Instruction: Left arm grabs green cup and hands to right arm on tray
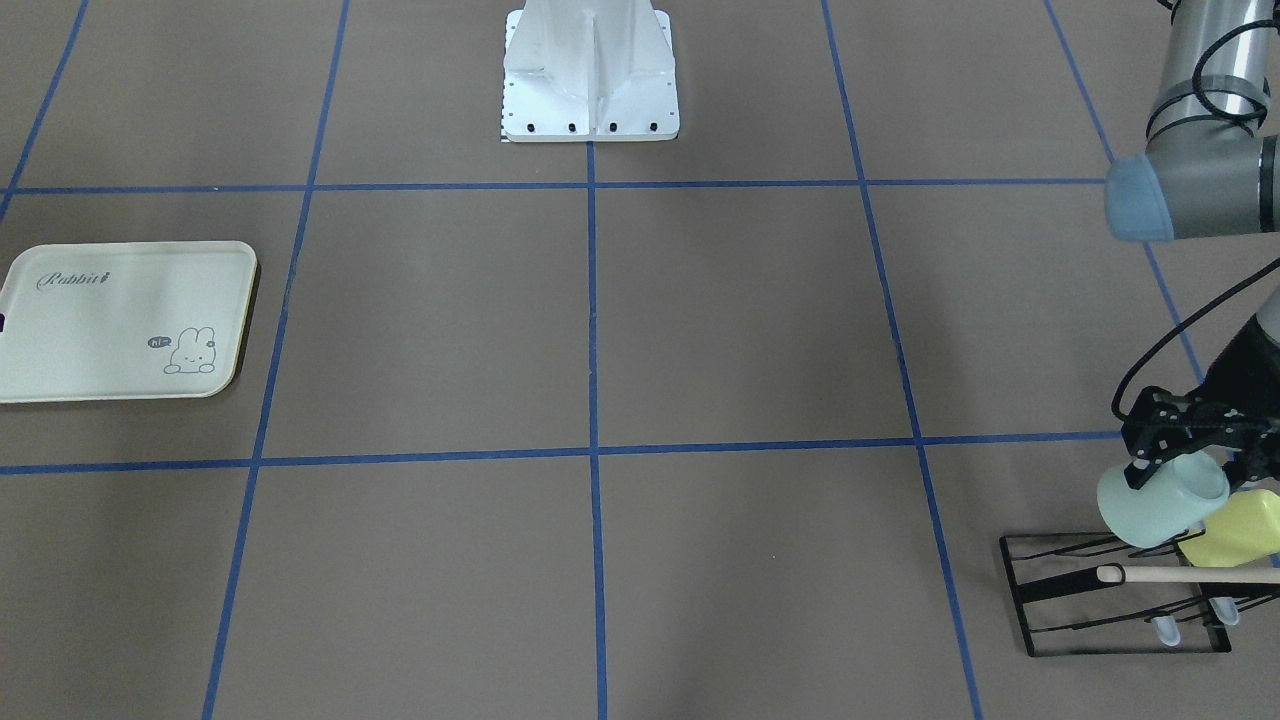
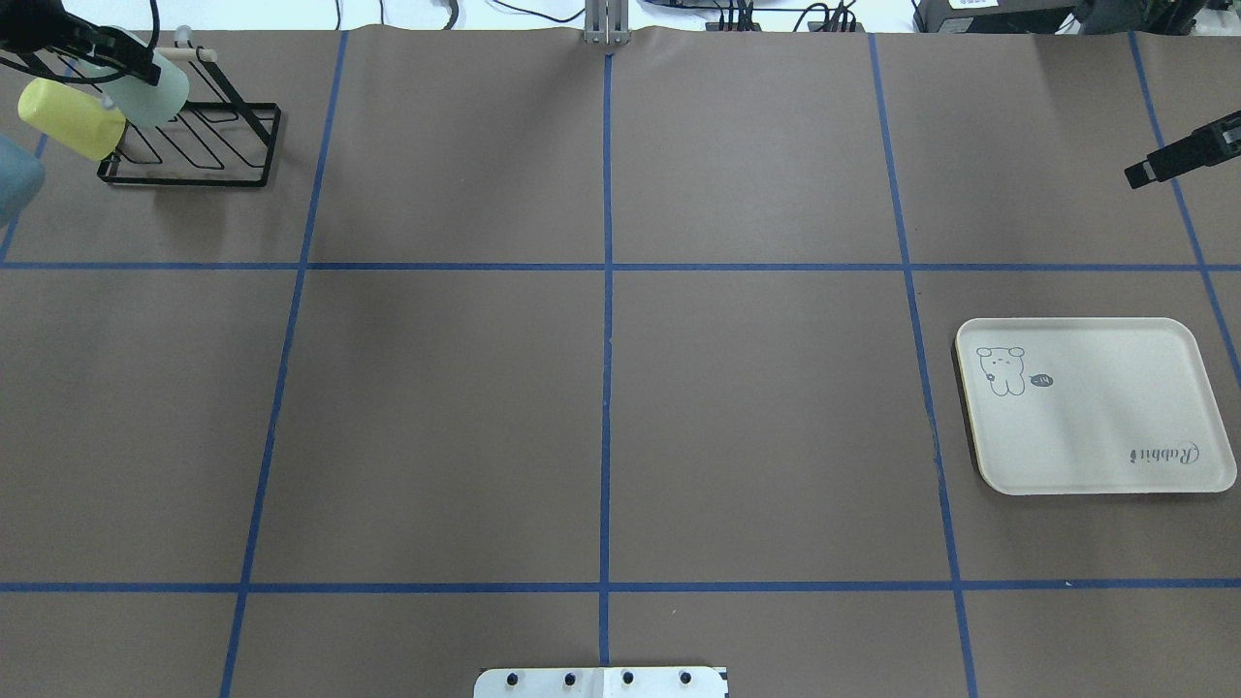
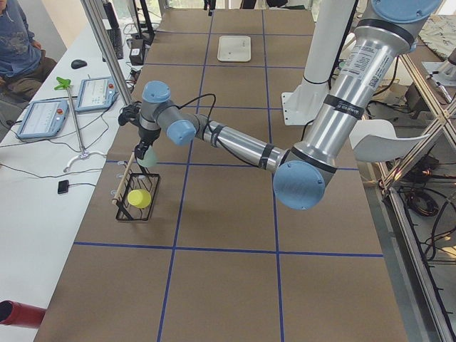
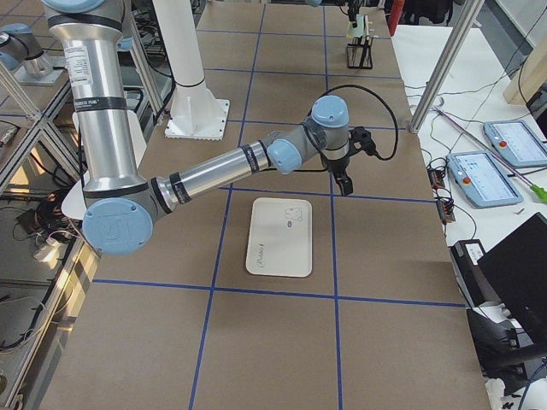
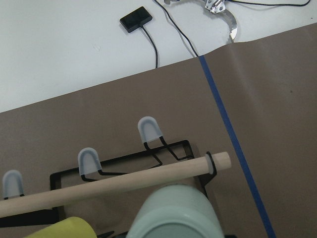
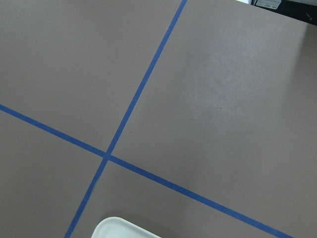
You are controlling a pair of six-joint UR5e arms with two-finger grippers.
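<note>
The green cup (image 1: pixel 1160 505) is pale mint and hangs tilted just above the black wire rack (image 1: pixel 1040 590) at the table's far left corner. My left gripper (image 1: pixel 1192 470) is shut on it near the rim. The cup also shows in the overhead view (image 2: pixel 150 92) and at the bottom of the left wrist view (image 5: pixel 173 215). The cream tray (image 2: pixel 1096 427) with "Rabbit" lettering lies flat and holds nothing on my right side. My right gripper (image 2: pixel 1136 175) hangs beyond the tray, its fingers wide open and holding nothing.
A yellow-green cup (image 1: pixel 1235 530) lies on the rack beside the green cup. A wooden dowel (image 5: pixel 114 183) runs along the rack's top, with pale capped pegs behind it. The white robot base (image 1: pixel 590 80) stands at the table's near middle.
</note>
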